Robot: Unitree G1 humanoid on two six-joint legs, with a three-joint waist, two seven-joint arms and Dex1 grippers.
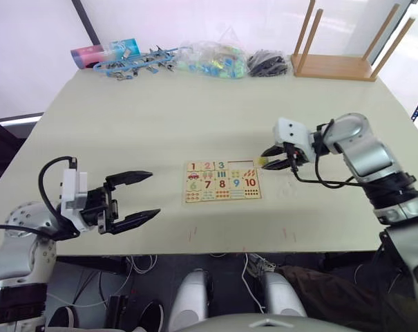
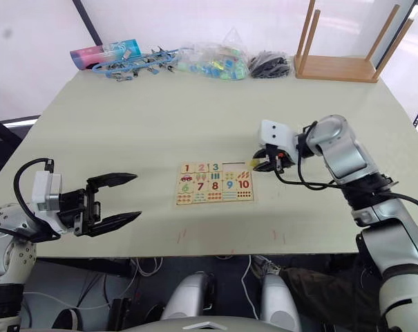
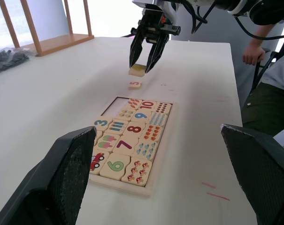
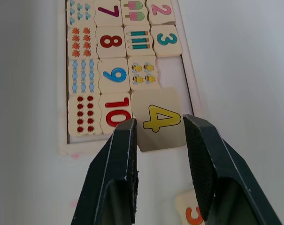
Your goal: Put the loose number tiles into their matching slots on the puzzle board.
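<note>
There, the right gripper (image 4: 159,125) pinched the yellow 4 tile (image 4: 157,119) just above the puzzle board (image 1: 222,181)'s right end; the left gripper (image 1: 148,196) gaped wide near the table (image 1: 160,124)'s front-left edge.

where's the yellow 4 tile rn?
In the right gripper, yellow 4 tile hangs above the puzzle board's right end, with the orange 5 tile lying beside the board.

We see a pale-wood tile (image 4: 159,119) bearing a yellow 4, another (image 4: 194,213) with orange 5, and the puzzle board (image 1: 222,181) covered in multicoloured numbers.
</note>
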